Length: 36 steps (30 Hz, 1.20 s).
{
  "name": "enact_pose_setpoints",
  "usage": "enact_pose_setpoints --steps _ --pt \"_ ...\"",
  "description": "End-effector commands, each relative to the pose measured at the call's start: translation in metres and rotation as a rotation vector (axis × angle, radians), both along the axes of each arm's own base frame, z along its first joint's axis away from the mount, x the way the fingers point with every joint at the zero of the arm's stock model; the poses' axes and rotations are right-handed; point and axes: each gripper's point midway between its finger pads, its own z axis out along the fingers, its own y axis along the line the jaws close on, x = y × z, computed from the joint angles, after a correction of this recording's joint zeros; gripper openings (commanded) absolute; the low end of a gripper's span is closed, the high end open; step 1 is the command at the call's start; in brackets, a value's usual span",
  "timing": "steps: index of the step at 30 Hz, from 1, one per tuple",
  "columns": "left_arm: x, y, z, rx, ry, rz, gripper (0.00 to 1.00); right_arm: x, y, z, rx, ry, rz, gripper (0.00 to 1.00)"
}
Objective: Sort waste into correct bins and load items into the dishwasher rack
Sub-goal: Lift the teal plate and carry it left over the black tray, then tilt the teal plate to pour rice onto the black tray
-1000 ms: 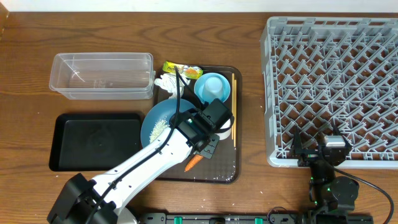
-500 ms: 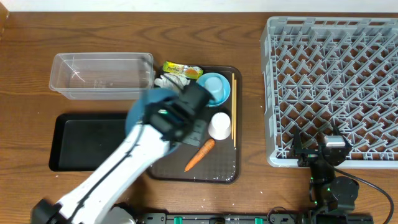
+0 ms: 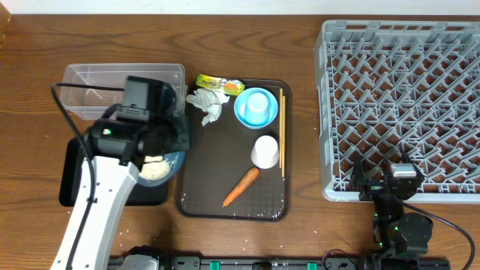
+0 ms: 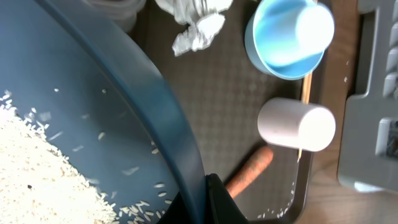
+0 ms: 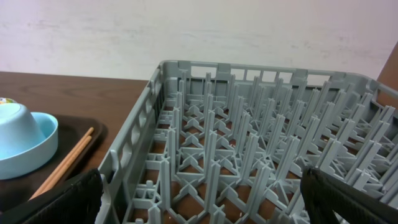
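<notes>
My left gripper (image 3: 174,142) is shut on the rim of the large dark-blue bowl (image 3: 163,163) and holds it over the right end of the black tray (image 3: 75,187). White rice (image 3: 155,171) lies in the bowl. In the left wrist view the jaws (image 4: 205,199) pinch the bowl's rim (image 4: 155,118), with rice (image 4: 37,174) inside. The carrot (image 3: 241,186), tissue (image 3: 206,103), wrapper (image 3: 219,84), light-blue cup (image 3: 256,107), whitish-pink cup (image 3: 265,151) standing upside down, and chopsticks (image 3: 282,131) are on the brown serving tray (image 3: 232,208). My right gripper (image 3: 390,184) is open and empty at the front edge of the grey rack (image 3: 405,97).
The clear tub (image 3: 97,94) stands behind the black tray, close to my left arm. The left wrist view shows the tissue (image 4: 196,25), light-blue cup (image 4: 286,31), pink cup (image 4: 296,124) and carrot (image 4: 249,174). The right wrist view shows the rack pegs (image 5: 249,143).
My left arm has lifted the bowl of rice off the brown tray and carried it left over the black tray. The pink cup and carrot are now uncovered. The right arm has not moved.
</notes>
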Motion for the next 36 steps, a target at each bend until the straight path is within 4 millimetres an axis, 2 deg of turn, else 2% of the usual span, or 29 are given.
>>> enact_pose_setpoints --steps 1,7,14,23,27,32,36 --pt "0.004 0.008 -0.003 -0.021 -0.01 -0.005 0.06 0.0 0.004 -0.001 -0.015 0.002 0.016 0.99" --pt "0.015 0.003 0.004 -0.137 -0.047 -0.056 0.06 0.0 0.004 -0.001 -0.015 0.002 0.016 0.99" --pt "0.019 0.009 0.012 -0.274 -0.053 -0.024 0.06 0.0 0.004 -0.001 -0.015 0.002 0.016 0.99" --pt "0.023 0.034 0.026 -0.412 -0.086 0.049 0.06 0.0 0.004 -0.001 -0.015 0.002 0.016 0.99" --pt "0.022 0.041 0.038 -0.505 -0.127 0.045 0.06 0.0 0.004 -0.001 -0.015 0.002 0.016 0.99" --pt "0.02 0.063 0.039 -0.52 -0.133 0.118 0.06 0.0 0.004 -0.001 -0.015 0.002 0.016 0.99" --pt "0.019 0.072 0.048 -0.58 -0.173 0.124 0.06 0.0 0.004 -0.001 -0.015 0.002 0.016 0.99"
